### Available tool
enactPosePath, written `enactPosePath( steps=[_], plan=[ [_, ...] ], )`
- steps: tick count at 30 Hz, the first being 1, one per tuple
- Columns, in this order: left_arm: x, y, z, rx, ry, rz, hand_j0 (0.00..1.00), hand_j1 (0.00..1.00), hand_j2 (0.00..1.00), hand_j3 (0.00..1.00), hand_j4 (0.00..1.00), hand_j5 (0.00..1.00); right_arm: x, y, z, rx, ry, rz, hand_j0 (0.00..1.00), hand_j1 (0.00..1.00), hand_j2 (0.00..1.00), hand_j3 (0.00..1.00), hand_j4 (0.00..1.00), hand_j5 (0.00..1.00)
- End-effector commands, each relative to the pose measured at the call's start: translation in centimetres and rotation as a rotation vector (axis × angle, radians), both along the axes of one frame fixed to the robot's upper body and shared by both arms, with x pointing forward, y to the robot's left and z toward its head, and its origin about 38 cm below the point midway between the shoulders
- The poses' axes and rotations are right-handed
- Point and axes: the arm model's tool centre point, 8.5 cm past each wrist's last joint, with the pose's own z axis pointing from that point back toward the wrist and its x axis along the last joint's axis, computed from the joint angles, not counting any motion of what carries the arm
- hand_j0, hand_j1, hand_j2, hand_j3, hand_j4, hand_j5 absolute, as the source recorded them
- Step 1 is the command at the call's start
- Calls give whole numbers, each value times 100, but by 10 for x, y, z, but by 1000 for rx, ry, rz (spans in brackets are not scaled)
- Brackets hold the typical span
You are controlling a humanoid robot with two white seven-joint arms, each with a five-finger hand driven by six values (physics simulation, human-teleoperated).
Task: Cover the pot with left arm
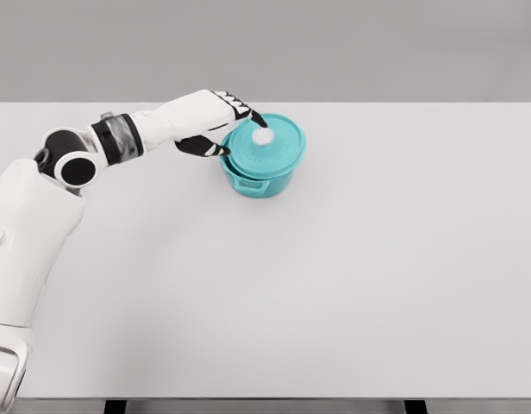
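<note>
- The round teal cooking pot with side handles (259,183) stands on the flat white table (352,276), toward the far edge and left of the table's middle.
- The round teal lid with a white knob (267,145) lies on top of the pot, tilted and shifted toward the far right of the rim; it does not appear fully seated.
- The left hand (222,125) sits just beside the pot on its left side, with the lid lying to the hand's right.
- Black-tipped fingers (248,110) reach over the lid toward the white knob; the thumb curls beneath, near the pot's left rim. The hand appears open, with its fingertips at or near the knob, though exact contact cannot be confirmed.
- Judgement: the coming move depends on shifting the lid toward the hand until it is centred on the pot.
- Only the left arm is visible.
</note>
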Motion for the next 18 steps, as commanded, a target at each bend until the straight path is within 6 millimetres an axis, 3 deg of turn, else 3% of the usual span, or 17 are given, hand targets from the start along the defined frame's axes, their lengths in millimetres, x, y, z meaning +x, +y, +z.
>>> enactPosePath(
  steps=[1, 4, 5, 7, 10, 12, 18],
  plan=[
    [-1, 4, 7, -6, -18, 2, 86, 86, 86, 86, 86, 86, 0, 0, 0, 1, 1, 0, 100, 100, 100, 100, 100, 100],
    [-3, 46, 16, 29, -35, 57, 100, 100, 100, 100, 100, 100, 0, 0, 0, 1, 1, 0, 100, 100, 100, 100, 100, 100],
    [-4, 54, 15, 35, -31, 67, 100, 100, 100, 100, 100, 100, 0, 0, 0, 0, -1, 0, 100, 100, 100, 100, 100, 100],
    [-5, 99, 27, 32, -45, 147, 100, 100, 100, 100, 100, 100, 0, 0, 0, 1, 1, 0, 100, 100, 100, 100, 100, 100],
    [-14, 148, 27, 39, -41, 248, 100, 100, 100, 100, 100, 100, 0, 0, 0, 0, -1, 0, 100, 100, 100, 100, 100, 100],
    [-22, 167, 15, 55, -7, 278, 100, 100, 100, 100, 100, 100, 0, 0, 0, 0, -1, 0, 100, 100, 100, 100, 100, 100],
    [-36, 191, -3, 50, 33, 326, 100, 100, 100, 100, 100, 100, 0, 0, 0, 0, -1, 0, 100, 100, 100, 100, 100, 100]
  ],
)
